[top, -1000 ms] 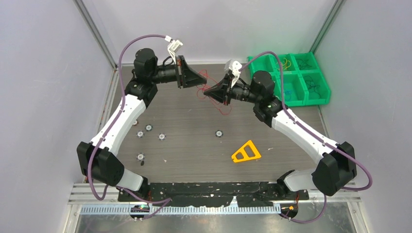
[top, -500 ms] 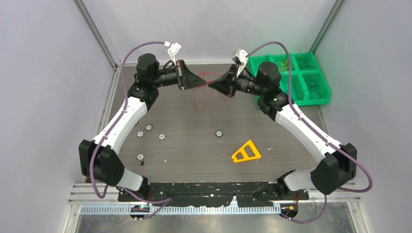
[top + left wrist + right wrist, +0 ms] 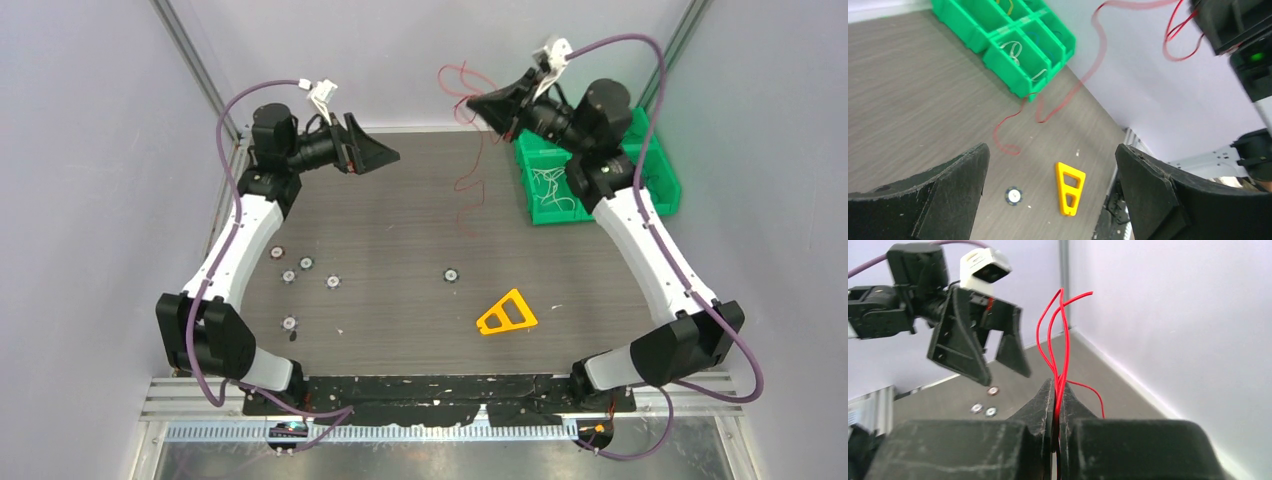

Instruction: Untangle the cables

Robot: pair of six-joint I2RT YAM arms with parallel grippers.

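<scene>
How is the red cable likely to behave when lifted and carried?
Probably very floppy: pinched in the shut right pincer, the red cable hangs in loose curves toward the table. It is likely light, being so thin. Its trailing end may swing and snag on the green bin beside it.

The left arm reaches toward the far left corner, its hand [image 3: 388,157] pointing right, fingers spread wide with nothing between them. The right arm stretches higher at the far right, its hand [image 3: 472,103] pinched tight on a red cable [image 3: 1061,372]
</scene>
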